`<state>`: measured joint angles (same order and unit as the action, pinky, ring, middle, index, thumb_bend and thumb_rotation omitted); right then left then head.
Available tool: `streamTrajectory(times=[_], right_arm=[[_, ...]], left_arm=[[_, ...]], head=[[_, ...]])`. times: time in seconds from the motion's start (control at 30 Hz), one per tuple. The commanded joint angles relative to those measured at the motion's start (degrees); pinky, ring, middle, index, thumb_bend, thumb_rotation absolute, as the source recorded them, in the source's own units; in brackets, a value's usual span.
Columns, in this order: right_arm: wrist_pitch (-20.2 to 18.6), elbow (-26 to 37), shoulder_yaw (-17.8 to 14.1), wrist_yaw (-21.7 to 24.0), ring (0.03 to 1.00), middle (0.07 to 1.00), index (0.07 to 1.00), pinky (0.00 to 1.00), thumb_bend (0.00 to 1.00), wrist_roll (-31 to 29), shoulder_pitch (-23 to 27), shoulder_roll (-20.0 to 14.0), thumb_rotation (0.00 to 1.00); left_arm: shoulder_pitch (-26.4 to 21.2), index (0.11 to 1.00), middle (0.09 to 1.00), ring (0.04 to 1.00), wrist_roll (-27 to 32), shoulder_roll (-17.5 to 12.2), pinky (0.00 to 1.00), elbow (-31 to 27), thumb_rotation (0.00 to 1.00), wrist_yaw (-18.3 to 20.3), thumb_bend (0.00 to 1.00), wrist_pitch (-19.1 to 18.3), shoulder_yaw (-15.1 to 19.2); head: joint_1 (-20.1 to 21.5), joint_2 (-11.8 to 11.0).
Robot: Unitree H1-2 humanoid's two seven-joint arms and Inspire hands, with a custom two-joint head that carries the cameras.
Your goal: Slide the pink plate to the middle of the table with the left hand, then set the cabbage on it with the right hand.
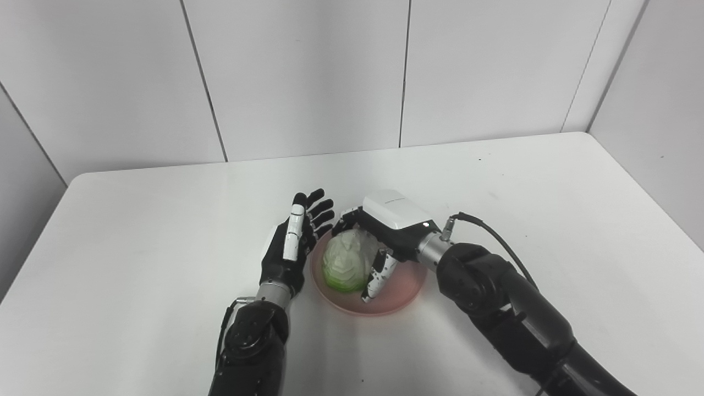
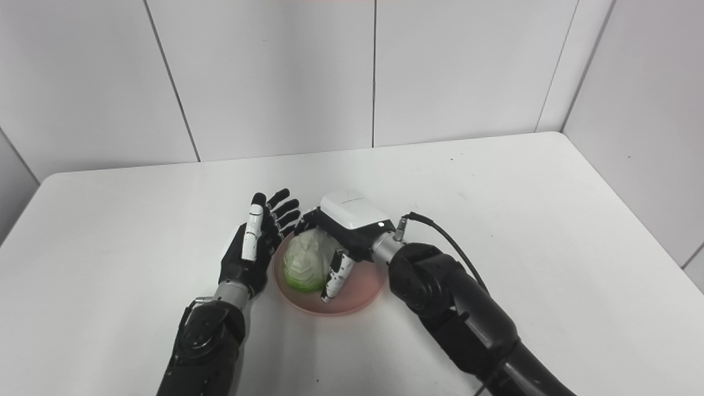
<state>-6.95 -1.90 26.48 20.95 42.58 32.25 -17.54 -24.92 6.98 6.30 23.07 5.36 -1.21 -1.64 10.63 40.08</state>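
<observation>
The right hand [image 1: 379,242] curls over the cabbage [image 1: 345,260], fingers and thumb wrapped around it as it sits on the pink plate [image 1: 404,289] mid-counter. The left hand [image 1: 294,242] stands flat and spread, holding nothing, against the plate's left rim. Bare counter [image 1: 550,209] surrounds them widely. The right palm hides the cabbage's far side.

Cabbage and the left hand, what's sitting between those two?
Only the pink plate's near-left rim lies between the cabbage and the open left hand; nothing else, clearest in the left eye view.
</observation>
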Motion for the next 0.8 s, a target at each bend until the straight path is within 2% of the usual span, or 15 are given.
streamTrajectory(times=[0.0, 0.07, 0.17, 0.2, 0.23, 0.27, 0.3, 0.33, 0.4, 0.47, 0.57, 0.67, 0.77], right_arm=[[0.0, 1.6, -1.2, -0.1, 0.424, 0.532, 0.488, 0.36, 0.52, 0.7, 2.1, -0.6, 0.0], [-0.6, 2.0, -1.4, 0.4, 0.432, 0.547, 0.476, 0.38, 0.51, 1.3, 2.1, -0.8, 0.0], [1.0, 2.0, -2.2, -0.1, 0.443, 0.542, 0.484, 0.41, 0.52, 0.5, 1.7, -1.3, 0.0], [1.6, 2.1, -2.2, -0.2, 0.513, 0.535, 0.481, 0.45, 0.52, 0.6, 1.6, -1.7, 0.0], [1.9, 2.4, -2.1, -0.1, 0.607, 0.626, 0.49, 0.51, 0.52, 0.9, 1.5, -2.1, 0.08], [1.9, 2.9, -2.0, 0.2, 0.667, 0.686, 0.538, 0.55, 0.56, 1.2, 1.5, -2.4, 0.18], [1.9, 3.4, -2.0, 0.6, 0.714, 0.741, 0.668, 0.6, 0.68, 1.3, 1.5, -2.7, 0.39], [1.8, 3.9, -1.9, 1.2, 0.719, 0.748, 0.682, 0.61, 0.7, 1.2, 1.5, -3.0, 0.41], [2.1, 4.8, -1.6, 2.2, 0.785, 0.83, 0.797, 0.69, 0.78, 1.0, 1.6, -3.8, 0.63], [2.2, 5.2, -1.4, 3.2, 0.819, 0.867, 0.839, 0.73, 0.8, 0.9, 1.6, -4.3, 0.69], [2.2, 6.0, -0.8, 4.9, 0.947, 0.97, 0.966, 0.87, 0.85, 1.0, 1.3, -5.1, 0.77], [1.3, 7.7, -1.2, 6.0, 0.991, 0.996, 0.995, 0.97, 0.9, 1.0, 0.0, -5.3, 0.85], [1.0, 8.7, -2.3, 5.6, 1.0, 1.0, 1.0, 1.0, 0.94, 0.0, -1.3, -5.2, 0.88]], left_arm=[[-1.2, 0.831, 0.836, 0.847, -0.2, -0.2, 0.83, -1.0, 1.0, -0.1, 0.73, 1.0, 0.3], [-1.1, 0.831, 0.837, 0.852, 0.0, -0.2, 0.84, -1.1, 1.0, -0.1, 0.73, 0.4, 0.4], [-1.1, 0.828, 0.831, 0.845, 0.2, 0.0, 0.82, -1.4, 1.0, -0.3, 0.73, 0.3, 0.6], [-1.1, 0.828, 0.83, 0.843, 0.2, 0.1, 0.81, -1.5, 1.0, -0.3, 0.73, 0.2, 0.7], [-1.0, 0.827, 0.83, 0.842, 0.3, 0.1, 0.81, -1.6, 1.0, -0.3, 0.73, 0.1, 0.8], [-1.1, 0.829, 0.831, 0.841, 0.4, 0.1, 0.8, -1.4, 1.0, -0.1, 0.73, 0.4, 0.8], [-1.1, 0.83, 0.833, 0.84, 0.5, 0.0, 0.79, -1.3, 1.0, 0.1, 0.72, 0.8, 0.8], [-1.2, 0.83, 0.833, 0.84, 0.6, 0.0, 0.79, -1.3, 1.0, 0.3, 0.72, 0.7, 0.8], [-1.0, 0.837, 0.845, 0.847, 0.6, -0.1, 0.77, -1.9, 1.0, 0.6, 0.72, 0.1, 0.7], [-0.9, 0.844, 0.854, 0.853, 0.6, -0.2, 0.77, -2.4, 1.0, 0.9, 0.72, -0.2, 0.5], [-0.8, 0.869, 0.878, 0.872, 1.0, -0.4, 0.82, -2.7, 1.0, 1.6, 0.72, -0.2, 0.4], [-0.6, 0.861, 0.87, 0.861, 0.9, -0.2, 0.81, -3.1, 1.0, 1.0, 0.72, -0.3, 0.8], [-0.4, 0.854, 0.859, 0.855, 0.8, 0.1, 0.81, -3.6, 1.0, 0.4, 0.73, -1.4, 1.2]], head=[[-0.1, 0.1], [-0.1, 0.1], [0.0, 0.1], [0.0, 0.1], [0.0, 0.1], [0.0, 0.1], [0.0, 0.1], [0.0, 0.1], [0.1, 0.2], [0.0, 0.2], [0.0, 0.3], [0.0, 0.3], [-0.1, 0.3]])
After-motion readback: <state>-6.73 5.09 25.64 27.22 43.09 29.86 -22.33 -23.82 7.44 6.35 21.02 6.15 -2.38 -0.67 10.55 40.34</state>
